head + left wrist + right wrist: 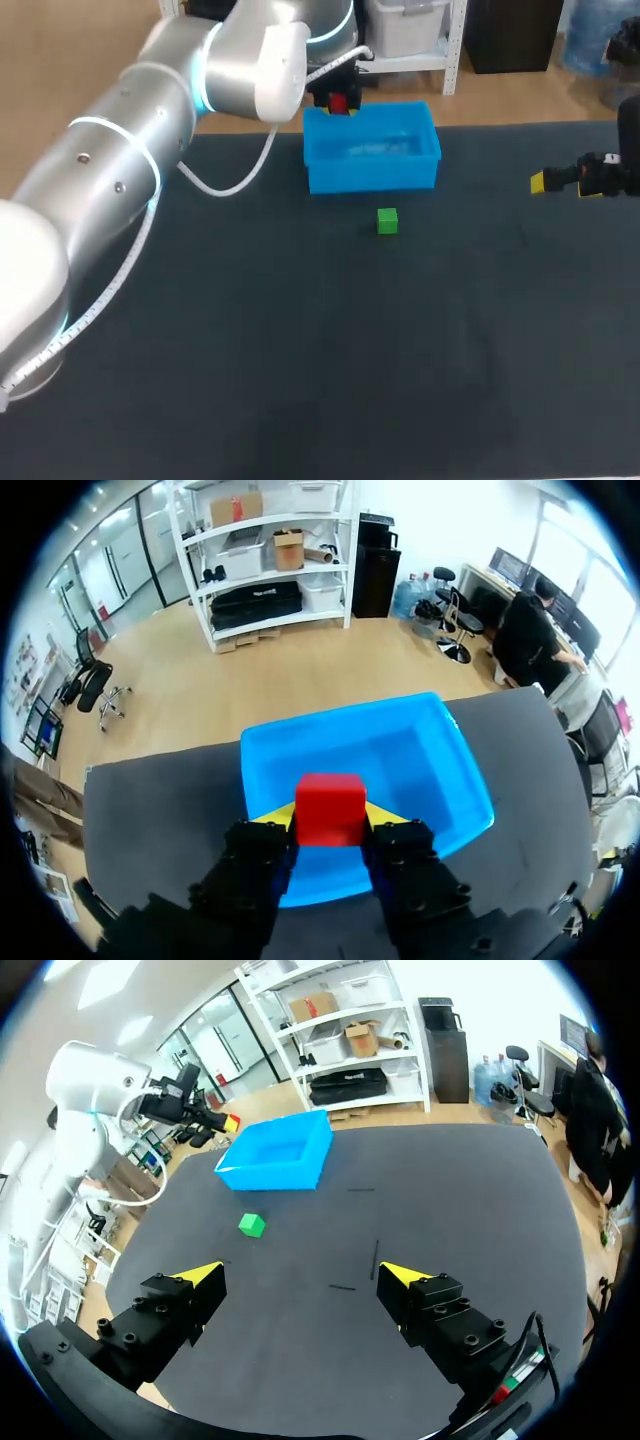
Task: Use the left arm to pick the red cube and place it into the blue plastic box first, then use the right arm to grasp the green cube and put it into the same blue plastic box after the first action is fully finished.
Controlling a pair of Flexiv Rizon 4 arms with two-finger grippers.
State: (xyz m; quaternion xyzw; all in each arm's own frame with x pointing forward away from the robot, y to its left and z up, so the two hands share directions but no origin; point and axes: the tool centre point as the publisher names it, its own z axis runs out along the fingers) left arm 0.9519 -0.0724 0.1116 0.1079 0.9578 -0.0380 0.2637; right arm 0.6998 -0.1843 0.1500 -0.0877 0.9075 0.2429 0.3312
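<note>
My left arm (130,170) comes in from the left side of the head view, a smooth silver-grey tube with glowing pale rings at its joints and a white cable (230,185) looping down beside it; its left gripper (330,818) is closed onto the red cube (330,805), a yellow tip pressed against each of two opposite faces, the fingers no wider apart than the block itself; the cube is a plain matte red block with crisp edges, held clear of the table (300,350); in the head view it hangs at the far left corner of the blue plastic box (372,178), and in the left wrist view it sits just ahead of the fingers with the box's open hollow spread out beyond it; the box is a shallow rectangular tub of glossy blue plastic with rounded corners and a thin raised rim, standing near the table's far edge; just in front of its near wall, apart from it, lies the green cube (387,221), a small matte block alone on the dark, flat, cloth-like tabletop, with open surface on every side of it; my right gripper (302,1273) hangs at the right edge of the table, well apart from the green cube and the box, its black fingers with yellow tips spread wide with nothing between them; dark table runs unbroken between it and the green cube.
</note>
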